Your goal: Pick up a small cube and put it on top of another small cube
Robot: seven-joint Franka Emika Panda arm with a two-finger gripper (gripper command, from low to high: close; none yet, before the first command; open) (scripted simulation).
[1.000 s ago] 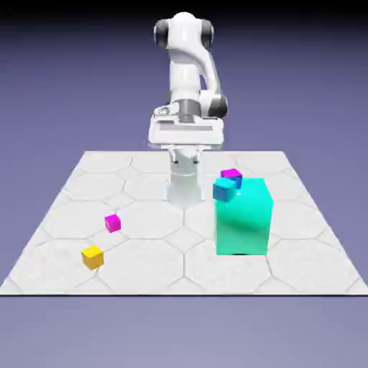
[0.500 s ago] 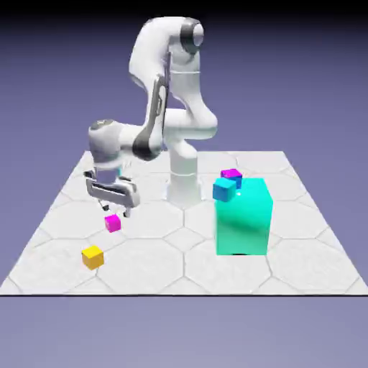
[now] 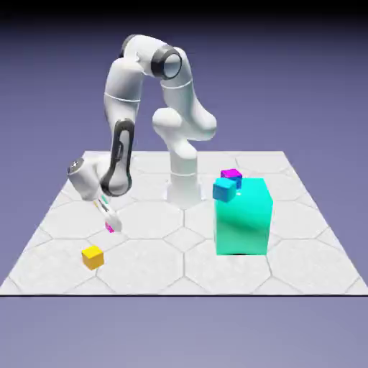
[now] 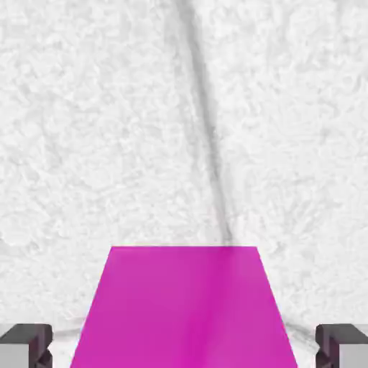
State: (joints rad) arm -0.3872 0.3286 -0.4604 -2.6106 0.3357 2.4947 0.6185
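Gripper (image 3: 113, 224) low over table (image 3: 302, 251), near its left edge in the exterior view. Pink cube (image 4: 184, 309) sits on the table squarely between the fingertips (image 4: 25, 345), dead ahead. Fingers apart, gaps either side; not yet clamped.

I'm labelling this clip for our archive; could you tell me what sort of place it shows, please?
Most likely a rendered simulation tabletop: a white hexagon-tiled table before a plain blue-violet backdrop, bare but for plain coloured cubes like the teal block, and the tool over a magenta cube.
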